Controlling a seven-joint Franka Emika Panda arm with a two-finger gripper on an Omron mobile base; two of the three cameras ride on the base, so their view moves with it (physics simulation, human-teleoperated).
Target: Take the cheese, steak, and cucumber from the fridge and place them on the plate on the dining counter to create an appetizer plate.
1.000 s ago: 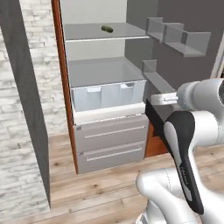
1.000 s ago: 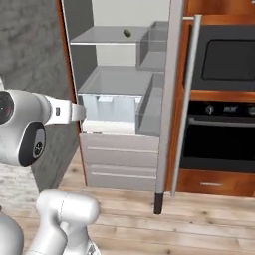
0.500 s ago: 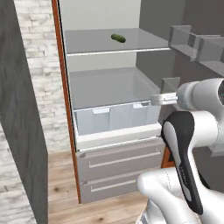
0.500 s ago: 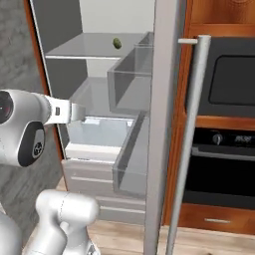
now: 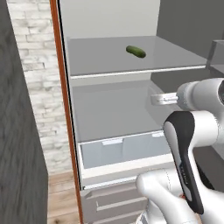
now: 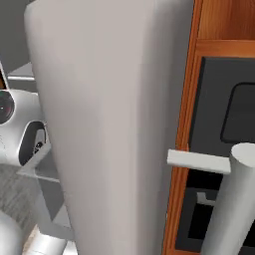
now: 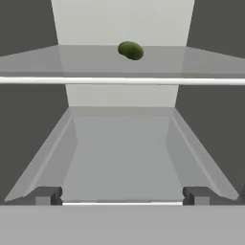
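Left base: fridge open, cucumber on upper glass shelf, toward back.
Right base: fridge door up close, wall oven beside.
Hand: gripper jaws spread wide, empty, level with lower shelf; cucumber above, well apart.

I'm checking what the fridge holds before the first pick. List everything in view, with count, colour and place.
cucumber: one, dark green, lying on the upper glass shelf, toward the back.
glass shelves: two, clear with a pale front edge, upper part of the fridge.
fridge: one, pale grey inside, reddish-brown frame on its left edge, open in front of the arm.
crisper drawer: one, clear, under the lower shelf.
lower drawers: grey, at the bottom of the fridge.
brick wall: pale grey-white, left of the fridge.
wood floor: light brown, bottom left.
wall oven: one, black, in a wood surround, right of the fridge.
claw: one, dark tips, open, facing the lower shelf space below the cucumber.
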